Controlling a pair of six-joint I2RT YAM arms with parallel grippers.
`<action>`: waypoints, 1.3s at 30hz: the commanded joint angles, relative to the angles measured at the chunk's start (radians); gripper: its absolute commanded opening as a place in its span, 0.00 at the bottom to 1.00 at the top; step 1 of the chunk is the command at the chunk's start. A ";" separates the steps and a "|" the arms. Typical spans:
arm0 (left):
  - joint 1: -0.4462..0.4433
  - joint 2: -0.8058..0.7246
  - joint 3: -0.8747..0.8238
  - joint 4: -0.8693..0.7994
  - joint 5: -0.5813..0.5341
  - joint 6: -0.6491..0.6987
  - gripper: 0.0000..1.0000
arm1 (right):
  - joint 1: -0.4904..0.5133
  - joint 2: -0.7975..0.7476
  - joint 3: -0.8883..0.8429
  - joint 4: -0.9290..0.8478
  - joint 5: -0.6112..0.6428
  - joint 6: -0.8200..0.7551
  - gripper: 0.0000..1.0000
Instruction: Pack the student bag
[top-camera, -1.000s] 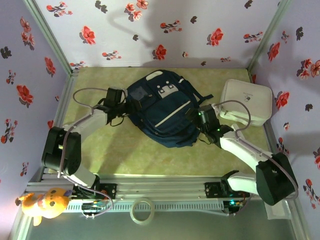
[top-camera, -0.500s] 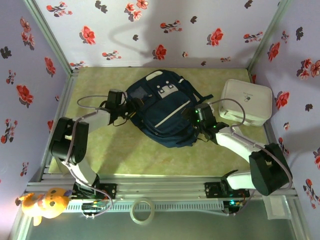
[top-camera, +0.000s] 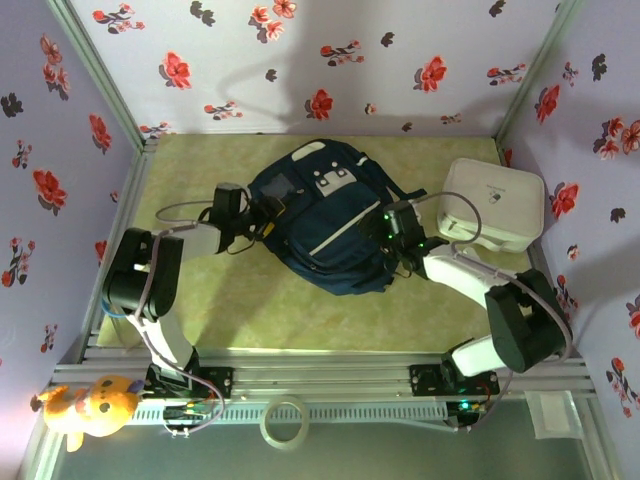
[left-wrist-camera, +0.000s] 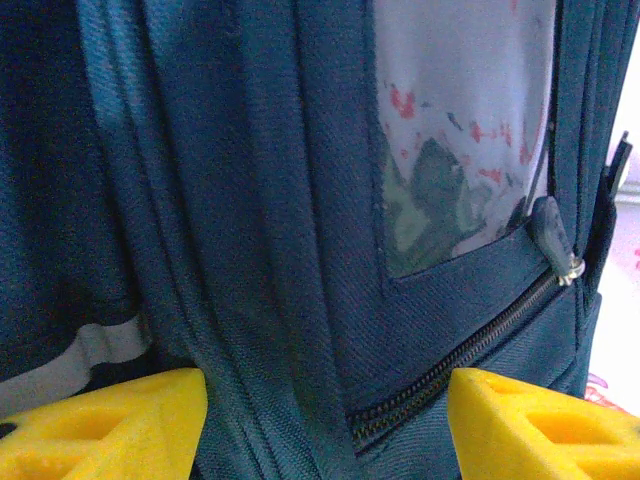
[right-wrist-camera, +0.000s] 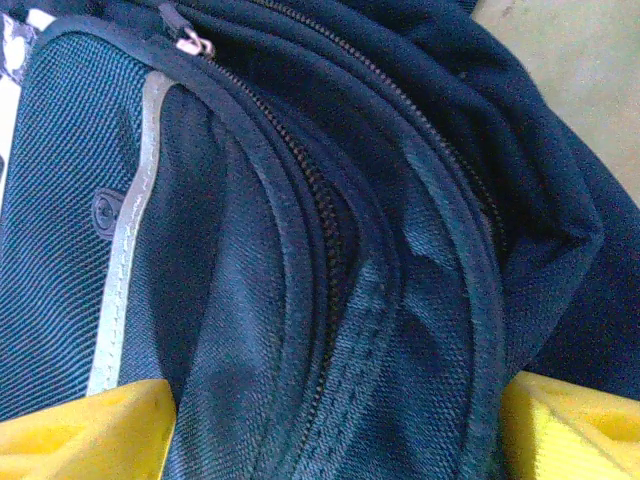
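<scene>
Bag (top-camera: 325, 225): middle of desk (top-camera: 210, 310), toward far edge.
Left pincer (left-wrist-camera: 325, 420): apart, bag fabric between fingers (left-wrist-camera: 100, 425).
Right pincer (right-wrist-camera: 335, 420): apart, straddling a zipped fold.

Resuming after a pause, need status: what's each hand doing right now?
Left hand: open, straddling a fold of the student bag.
Right hand: open, straddling the student bag's zippered edge.

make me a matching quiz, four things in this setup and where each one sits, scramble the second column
Things:
1. student bag
2. white box
3. plush toy
4. tape roll

Places:
A. near left corner
B. middle of the table, between the two arms
C. near edge, about centre
D. far right corner

Pairs: 1-B; 2-D; 3-A; 4-C
</scene>
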 joint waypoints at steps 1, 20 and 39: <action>0.027 -0.052 -0.080 0.052 -0.059 -0.045 0.65 | -0.008 0.038 0.071 0.051 -0.015 -0.045 0.80; 0.037 0.052 -0.008 0.229 0.078 -0.134 0.43 | -0.084 0.256 0.289 0.052 -0.151 -0.182 0.75; 0.018 -0.288 -0.174 0.107 -0.011 -0.146 0.00 | -0.093 0.456 0.568 -0.028 -0.265 -0.353 0.73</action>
